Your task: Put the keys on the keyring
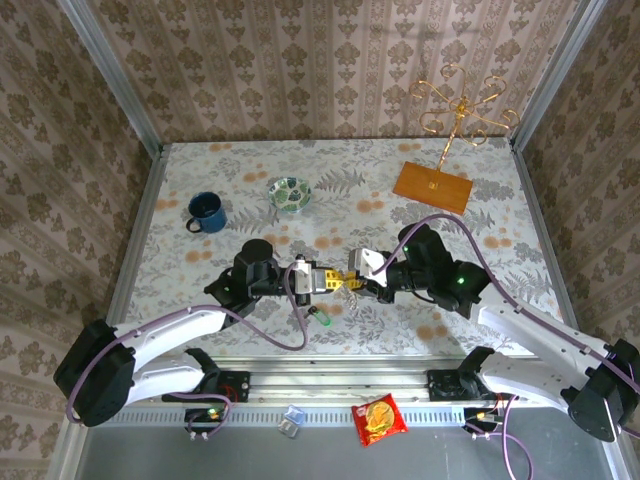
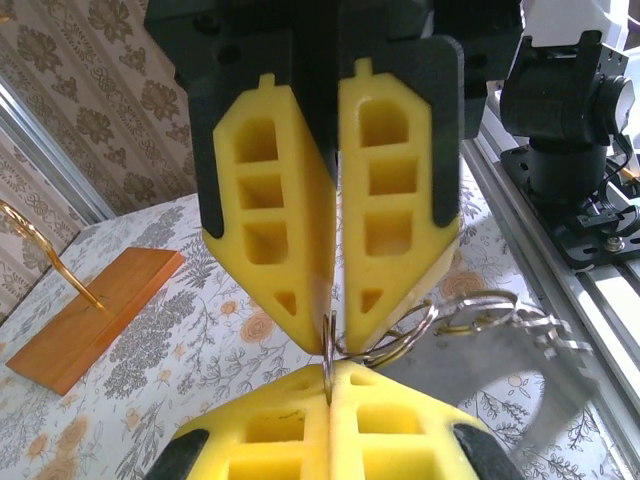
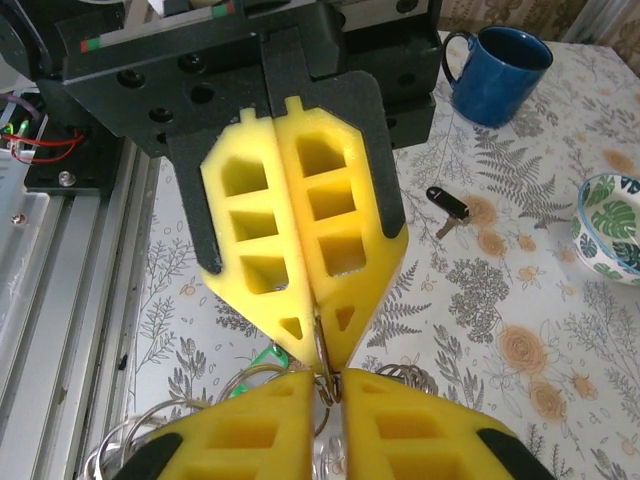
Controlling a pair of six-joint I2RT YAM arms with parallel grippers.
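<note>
Both grippers meet tip to tip above the table's near middle. My left gripper point(image 1: 322, 280) point(image 2: 331, 372) is shut on a thin wire loop of the keyring point(image 2: 425, 322), which stands edge-on between its yellow pads. Facing it, my right gripper point(image 1: 352, 284) point(image 3: 328, 378) pinches the same loop from the other side, its pads a sliver apart with the wire between them. More linked rings trail off to the side. The green-headed key point(image 1: 322, 319) point(image 3: 262, 357) lies on the table just below the grippers. The black key point(image 3: 447, 204) lies apart, toward the mug.
A blue mug point(image 1: 206, 212) and a green-patterned bowl point(image 1: 290, 193) stand at the back left. A gold wire stand on a wooden base point(image 1: 433, 186) is at the back right. The metal rail point(image 1: 330, 385) runs along the near edge.
</note>
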